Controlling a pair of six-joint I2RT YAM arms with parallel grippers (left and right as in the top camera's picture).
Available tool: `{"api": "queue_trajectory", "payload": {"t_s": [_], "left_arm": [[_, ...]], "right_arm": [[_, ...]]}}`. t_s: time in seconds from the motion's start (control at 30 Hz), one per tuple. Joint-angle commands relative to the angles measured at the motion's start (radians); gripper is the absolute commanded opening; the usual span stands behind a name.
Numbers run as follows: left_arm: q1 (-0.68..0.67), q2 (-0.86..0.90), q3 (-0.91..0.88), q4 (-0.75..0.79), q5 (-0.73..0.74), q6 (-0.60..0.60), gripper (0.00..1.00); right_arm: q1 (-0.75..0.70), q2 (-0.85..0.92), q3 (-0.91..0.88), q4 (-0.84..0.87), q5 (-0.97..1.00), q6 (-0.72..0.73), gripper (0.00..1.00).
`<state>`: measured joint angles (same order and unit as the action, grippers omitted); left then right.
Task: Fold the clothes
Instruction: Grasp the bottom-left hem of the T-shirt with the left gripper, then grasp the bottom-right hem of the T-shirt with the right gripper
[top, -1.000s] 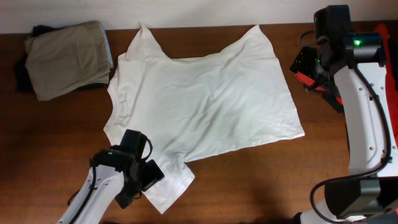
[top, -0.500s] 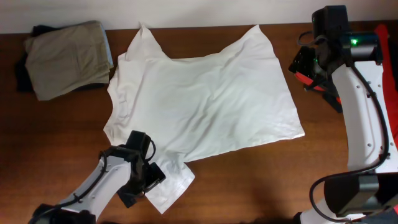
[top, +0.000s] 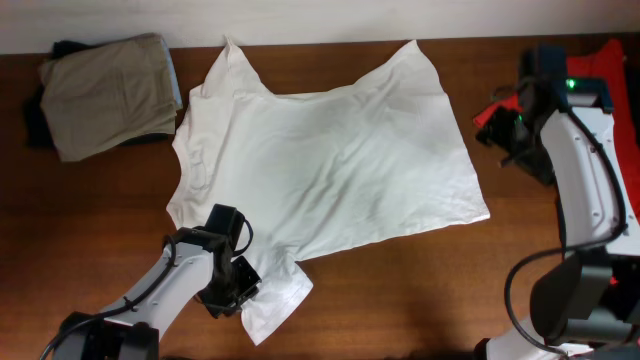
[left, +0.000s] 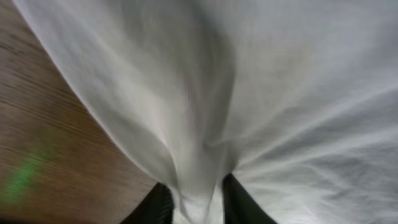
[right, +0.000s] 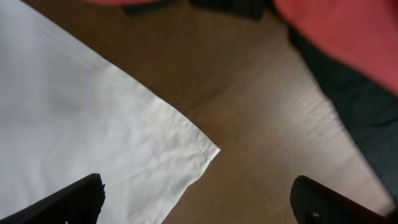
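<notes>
A white shirt (top: 330, 160) lies spread flat across the middle of a wooden table (top: 400, 290). Its long axis runs side to side, collar toward the left arm and hem toward the right. The near sleeve (top: 275, 300) juts toward the robot, and the left gripper (left: 196, 202) sits on it, fingers narrowed onto a pinched ridge of cloth. The right gripper (right: 199, 193) hovers over the hem corner (right: 199, 149), fingers wide, holding nothing. A folded khaki garment (top: 105, 90) lies far left, a red garment (top: 610, 55) far right.
</notes>
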<state>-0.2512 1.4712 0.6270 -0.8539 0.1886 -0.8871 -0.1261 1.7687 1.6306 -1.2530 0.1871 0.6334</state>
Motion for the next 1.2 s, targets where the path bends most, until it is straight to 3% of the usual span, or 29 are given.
{"api": "queue_trajectory", "payload": {"t_s": [0.0,0.3,0.37,0.53,0.87,1.07,1.17], "left_arm": [[-0.003,0.053,-0.055,0.004,-0.061,-0.006,0.21],[-0.003,0.053,-0.055,0.003,-0.061,-0.005,0.16],[-0.003,0.053,-0.055,0.002,-0.061,-0.006,0.16],[-0.003,0.053,-0.055,0.002,-0.061,-0.006,0.16],[-0.003,0.053,-0.055,0.002,-0.061,-0.006,0.15],[-0.003,0.053,-0.055,0.002,-0.061,-0.005,0.08],[-0.003,0.053,-0.055,0.0,-0.057,-0.005,0.06]], "right_arm": [[-0.045,0.005,-0.212,0.111,-0.154,0.01,0.99],[-0.044,0.005,-0.534,0.374,-0.243,0.02,0.93],[-0.045,0.005,-0.568,0.406,-0.241,0.031,0.91],[-0.045,0.005,-0.638,0.491,-0.239,0.059,0.73],[-0.045,0.005,-0.665,0.616,-0.219,0.056,0.7],[-0.045,0.005,-0.669,0.617,-0.194,0.056,0.55],[-0.045,0.005,-0.674,0.619,-0.188,0.056,0.33]]}}
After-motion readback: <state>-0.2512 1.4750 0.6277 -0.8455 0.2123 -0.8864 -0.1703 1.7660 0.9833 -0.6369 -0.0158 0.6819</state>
